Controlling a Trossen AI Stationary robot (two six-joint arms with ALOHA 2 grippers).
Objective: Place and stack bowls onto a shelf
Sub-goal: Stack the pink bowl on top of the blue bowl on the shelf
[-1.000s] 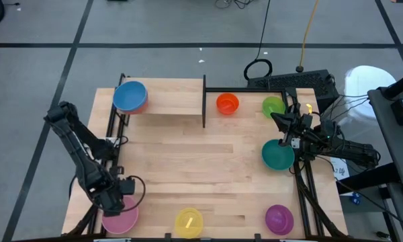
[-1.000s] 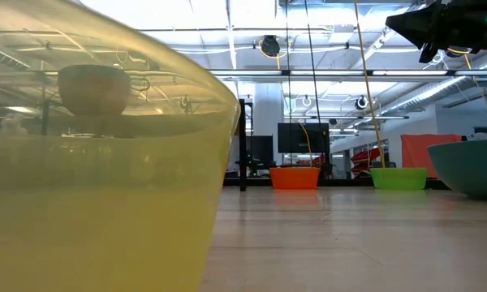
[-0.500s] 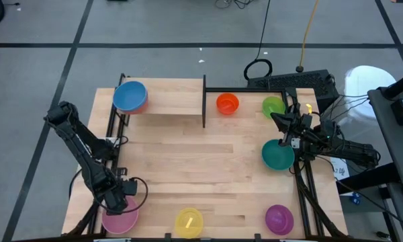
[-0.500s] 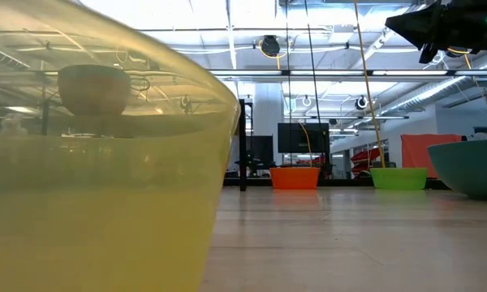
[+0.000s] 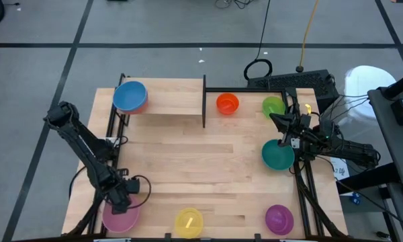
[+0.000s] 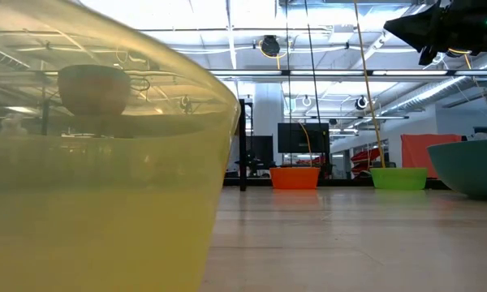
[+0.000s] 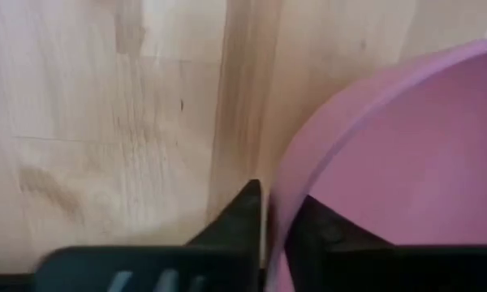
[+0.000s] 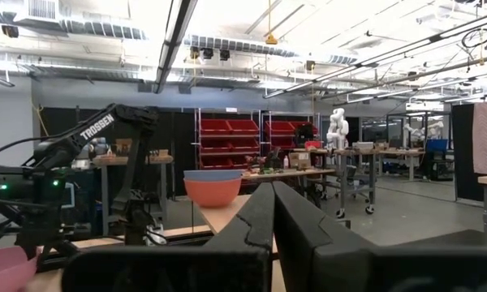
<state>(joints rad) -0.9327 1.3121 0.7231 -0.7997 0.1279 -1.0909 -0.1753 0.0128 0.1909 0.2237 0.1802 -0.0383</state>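
Note:
My left gripper (image 5: 123, 196) is at the table's near left corner, shut on the pink bowl (image 5: 119, 218), which fills the right of the left wrist view (image 7: 406, 154). My right gripper (image 5: 274, 119) is shut and hangs above the table near the right edge, between the green bowl (image 5: 273, 105) and the teal bowl (image 5: 277, 154). The shelf (image 5: 168, 97) lies at the far left with its black upright (image 5: 204, 101). A blue bowl (image 5: 129, 95) sits stacked in a red one at the shelf's left end. The orange bowl (image 5: 227, 103), yellow bowl (image 5: 189, 222) and purple bowl (image 5: 279, 218) stand on the tabletop. My left gripper has the pink bowl by its rim (image 7: 277, 203), on the bowl's far side. One finger (image 7: 245, 212) is outside the wall and one (image 7: 318, 227) inside. The fingers come from above, pointing down. The bowl sits upright on the table.
The yellow bowl (image 6: 97, 162) stands right in front of the low camera and fills its left half. Black frame rails (image 5: 302, 181) run along the table's right and left edges. Cables and a dark box (image 5: 302, 82) lie beyond the far right corner. Bare tabletop (image 5: 201, 161) spans the middle.
My left arm has come down, bringing its gripper onto the pink bowl's far rim. The bowl stays where it was. My right arm has kept still.

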